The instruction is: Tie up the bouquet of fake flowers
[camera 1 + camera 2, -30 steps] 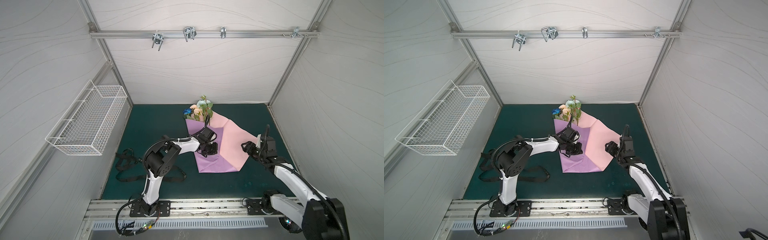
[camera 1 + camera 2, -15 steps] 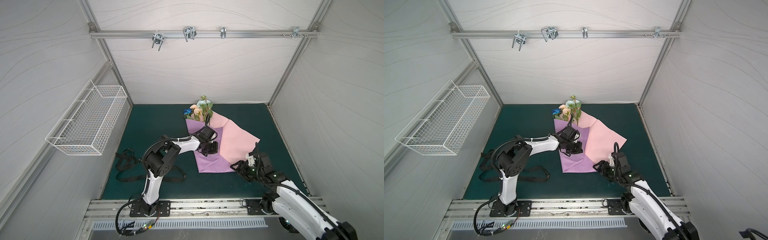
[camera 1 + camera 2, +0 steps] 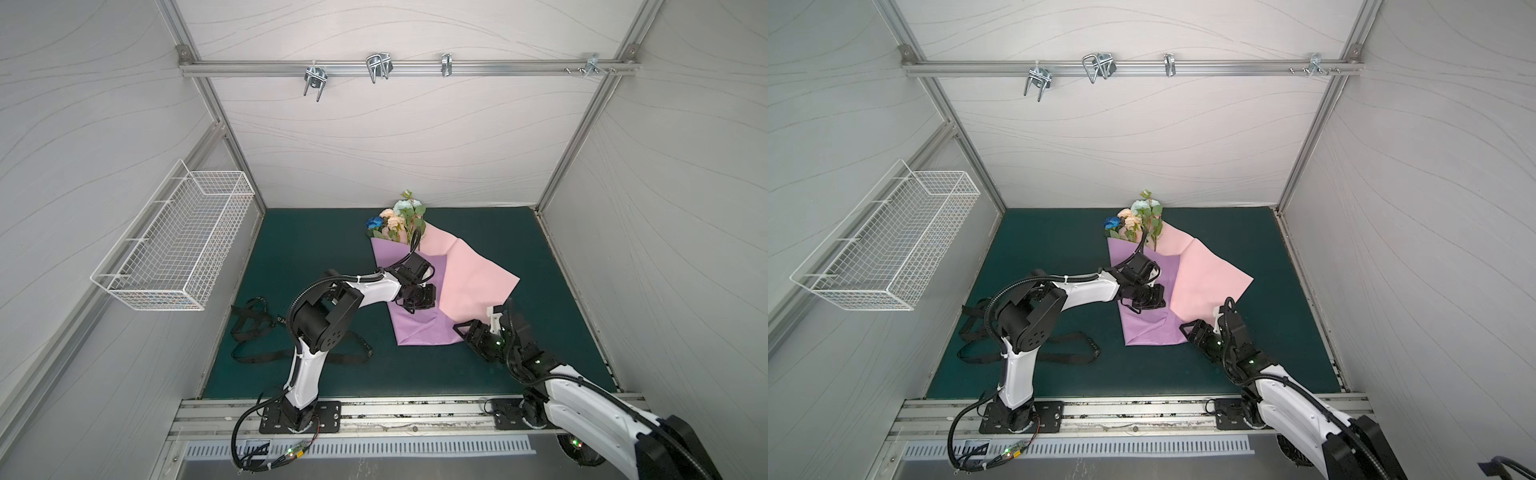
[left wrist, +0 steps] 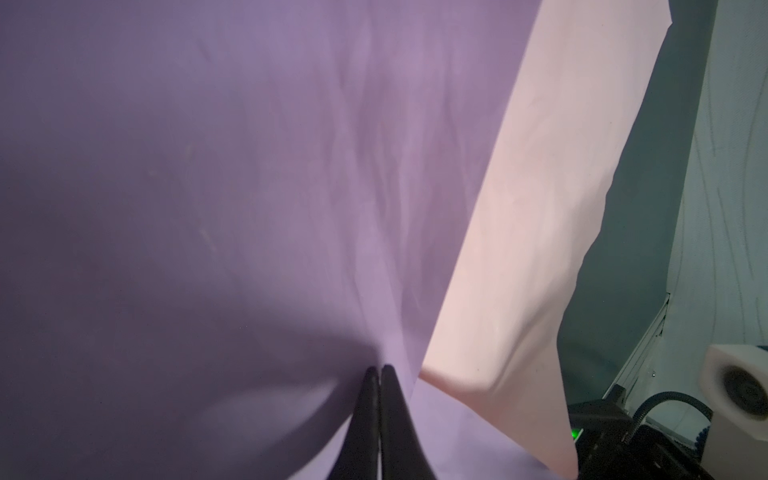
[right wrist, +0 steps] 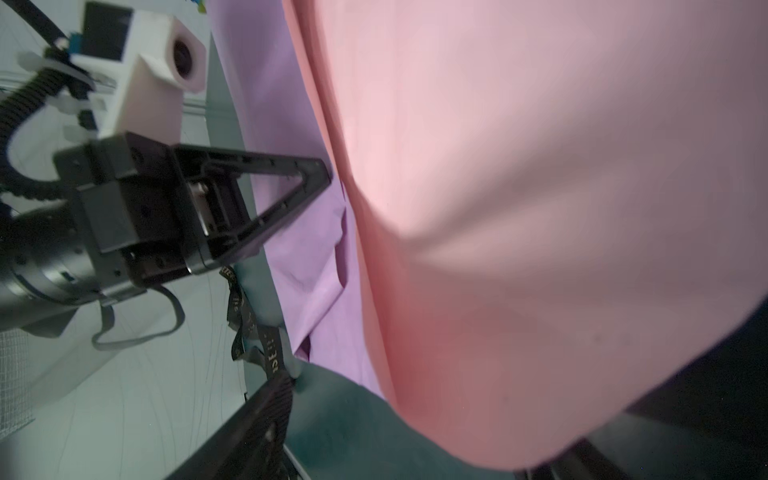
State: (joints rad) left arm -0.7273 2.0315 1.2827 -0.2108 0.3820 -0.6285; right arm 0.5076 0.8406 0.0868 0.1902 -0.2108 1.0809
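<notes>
The bouquet of fake flowers (image 3: 397,218) (image 3: 1136,216) lies at the back of the green mat, its stems hidden inside a lilac paper sheet (image 3: 415,328) (image 4: 208,166) with a pink underside (image 3: 469,278) (image 5: 540,166). My left gripper (image 3: 428,297) (image 3: 1156,297) (image 4: 379,370) is shut, its tips pressed onto the lilac paper beside the pink flap. My right gripper (image 3: 463,332) (image 3: 1190,330) (image 5: 415,451) stands open at the paper's front right corner. The pink flap hangs over it and hides one finger; the other finger (image 5: 257,419) shows.
A black ribbon with light lettering (image 3: 257,328) (image 5: 239,307) lies loose on the mat (image 3: 316,257), left of the left arm. A white wire basket (image 3: 174,241) hangs on the left wall. Metal hooks (image 3: 376,68) sit on the overhead rail.
My right gripper has moved from the pink flap's right edge to the paper's front right corner and has opened wider. The pink flap looks about the same. The left arm has stayed put.
</notes>
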